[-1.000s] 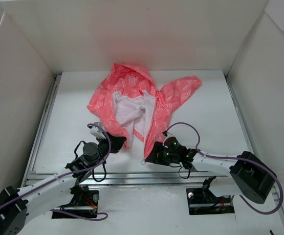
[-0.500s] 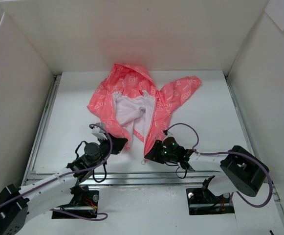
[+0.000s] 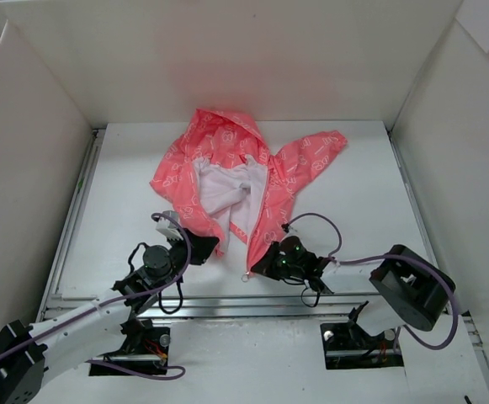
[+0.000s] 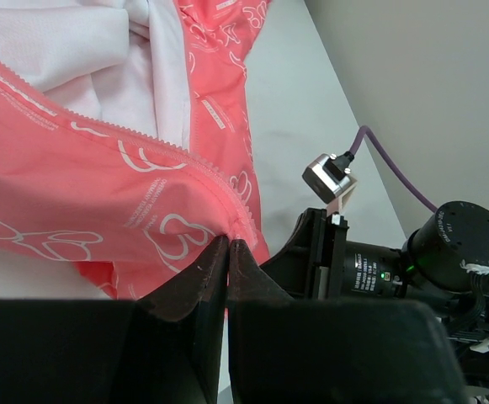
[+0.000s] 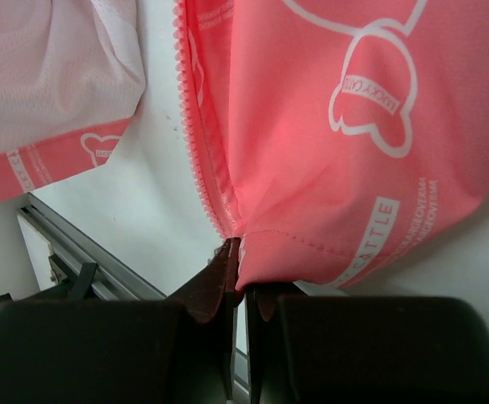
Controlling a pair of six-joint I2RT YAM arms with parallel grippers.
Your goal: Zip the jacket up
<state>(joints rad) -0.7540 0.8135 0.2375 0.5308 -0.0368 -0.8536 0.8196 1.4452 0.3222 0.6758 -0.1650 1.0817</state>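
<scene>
Left claw (image 4: pixel 228 244) clenched on the jacket (image 3: pixel 227 168), pinching the lower hem corner of one open front panel right at the toothed zipper edge. Right claw (image 5: pixel 237 252) likewise clamped tight on the jacket, at the bottom end of the other panel's zipper tape, pink fabric caught between its fingertips. Jacket lies unzipped and spread on the white counter (image 3: pixel 353 202), white lining exposed between the two front panels, hood at the end opposite both claws, one sleeve splayed out beside the hood.
</scene>
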